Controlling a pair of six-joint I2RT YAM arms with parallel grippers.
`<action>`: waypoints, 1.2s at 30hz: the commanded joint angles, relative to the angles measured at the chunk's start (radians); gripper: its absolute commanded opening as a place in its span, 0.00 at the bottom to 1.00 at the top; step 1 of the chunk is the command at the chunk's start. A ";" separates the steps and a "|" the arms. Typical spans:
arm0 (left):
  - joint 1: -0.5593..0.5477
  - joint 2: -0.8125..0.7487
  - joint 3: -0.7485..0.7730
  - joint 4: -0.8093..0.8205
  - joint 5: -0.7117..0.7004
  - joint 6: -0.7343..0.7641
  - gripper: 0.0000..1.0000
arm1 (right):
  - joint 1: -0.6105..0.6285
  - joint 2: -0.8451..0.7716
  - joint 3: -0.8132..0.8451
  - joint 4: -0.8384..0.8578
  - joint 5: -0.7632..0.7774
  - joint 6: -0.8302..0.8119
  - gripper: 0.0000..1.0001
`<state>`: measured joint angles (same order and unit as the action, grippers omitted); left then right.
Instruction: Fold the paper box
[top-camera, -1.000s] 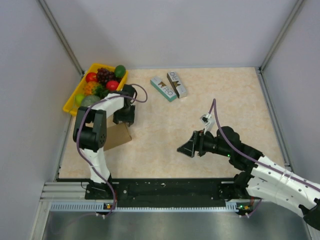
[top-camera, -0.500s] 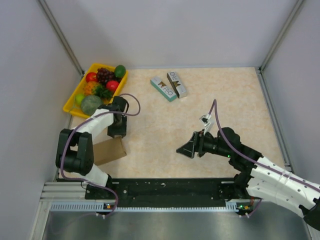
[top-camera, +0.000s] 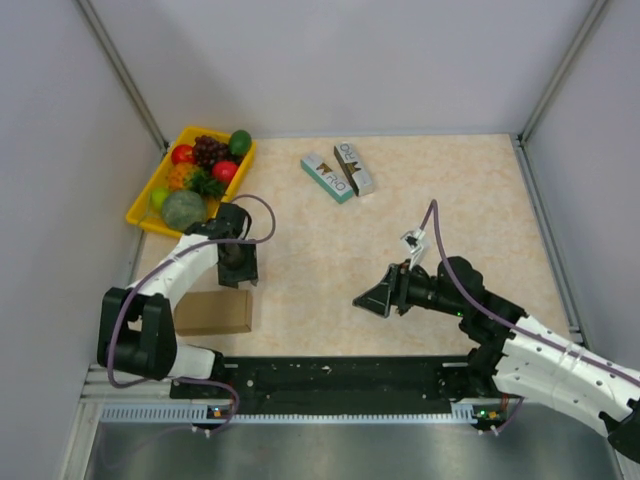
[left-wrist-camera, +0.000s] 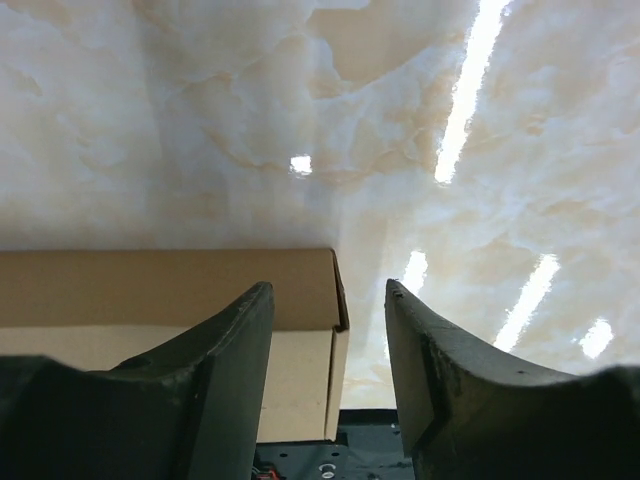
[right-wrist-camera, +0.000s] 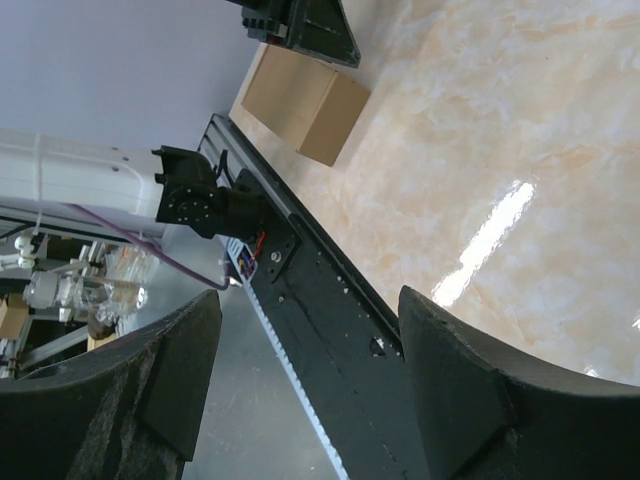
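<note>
The paper box (top-camera: 212, 312) is a closed plain brown carton lying flat at the near left of the table, close to the front rail. My left gripper (top-camera: 238, 270) hangs open just behind its right end, holding nothing. In the left wrist view the box (left-wrist-camera: 170, 285) lies past the gripper (left-wrist-camera: 327, 290), with its right corner showing between the jaws and touching neither. My right gripper (top-camera: 370, 298) is open and empty over the middle of the table, pointing left. Its wrist view shows the gripper (right-wrist-camera: 310, 298) over the front rail, with the box (right-wrist-camera: 305, 100) far off.
A yellow tray (top-camera: 140, 208) of fruit stands at the far left, just behind the left arm. Two small printed boxes (top-camera: 340, 172) lie at the back centre. The black rail (top-camera: 330, 378) runs along the near edge. Grey walls close in both sides.
The box has slid toward the near edge and turned square to the rail. The left gripper followed it and rose a little. The right arm has hardly moved.
</note>
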<state>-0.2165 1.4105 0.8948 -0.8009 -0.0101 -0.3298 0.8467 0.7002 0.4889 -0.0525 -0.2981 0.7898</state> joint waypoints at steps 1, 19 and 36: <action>0.003 -0.064 -0.023 -0.023 0.053 -0.058 0.53 | -0.008 -0.008 -0.004 0.045 -0.012 0.012 0.71; 0.002 -0.204 0.082 -0.133 -0.053 -0.130 0.58 | -0.008 -0.034 -0.004 0.020 -0.001 0.000 0.70; 0.002 -0.933 0.454 0.244 0.236 0.043 0.99 | -0.006 -0.419 0.709 -0.908 0.781 -0.282 0.77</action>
<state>-0.2169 0.5621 1.3266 -0.6941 0.2169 -0.3595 0.8467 0.3859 1.0573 -0.8471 0.3168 0.6006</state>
